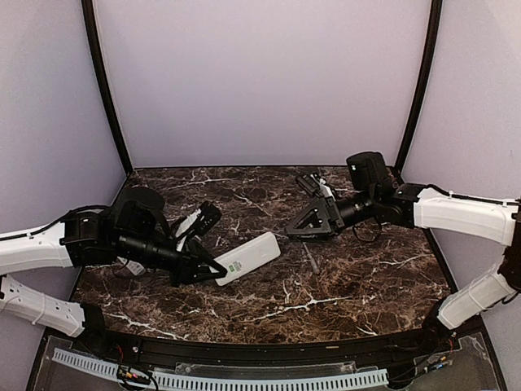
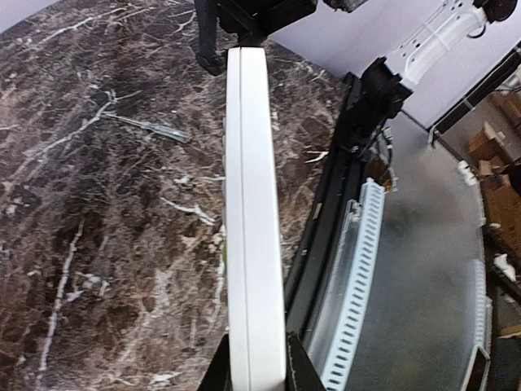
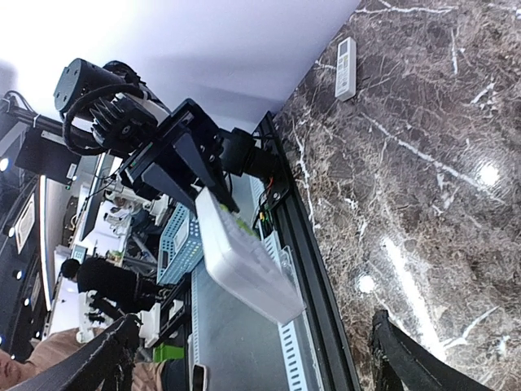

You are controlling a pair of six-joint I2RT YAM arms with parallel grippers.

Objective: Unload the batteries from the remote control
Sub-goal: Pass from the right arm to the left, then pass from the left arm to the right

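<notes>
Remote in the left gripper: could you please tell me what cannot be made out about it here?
1. Its batteries: top view too small; left wrist view shows only the remote edge-on.
2. Held end: hidden by the left gripper in the top view.
3. Its face: blurred in the right wrist view.

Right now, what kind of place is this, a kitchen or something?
Probably a robot test lab, not a kitchen. A left arm and a right arm reach over a marble-look table inside plain lilac walls, and cardboard boxes sit beyond it.
</notes>
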